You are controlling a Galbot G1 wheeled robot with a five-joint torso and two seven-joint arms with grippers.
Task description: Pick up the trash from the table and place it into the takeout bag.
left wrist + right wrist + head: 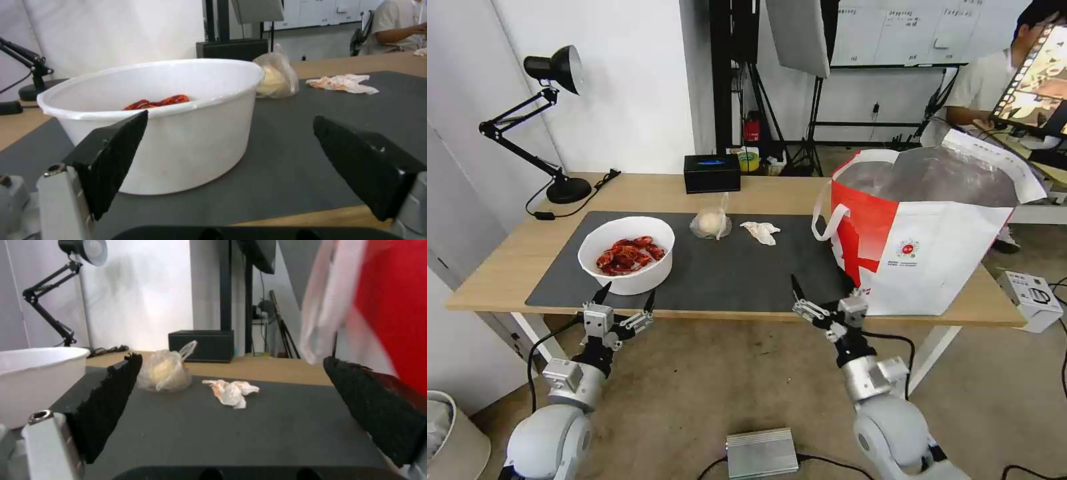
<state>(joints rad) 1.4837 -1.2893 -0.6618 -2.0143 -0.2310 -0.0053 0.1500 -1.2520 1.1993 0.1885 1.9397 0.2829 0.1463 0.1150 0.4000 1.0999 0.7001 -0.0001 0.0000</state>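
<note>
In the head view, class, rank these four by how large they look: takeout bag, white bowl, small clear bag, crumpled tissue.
1. takeout bag
2. white bowl
3. and 4. small clear bag and crumpled tissue: look much alike, so I leave them unranked.

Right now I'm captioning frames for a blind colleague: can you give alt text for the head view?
Both grippers, left gripper and right gripper, hover open at the table's near edge. On its dark mat sit a white bowl of red shells, a small clear bag and a crumpled tissue; the takeout bag stands right.
</note>
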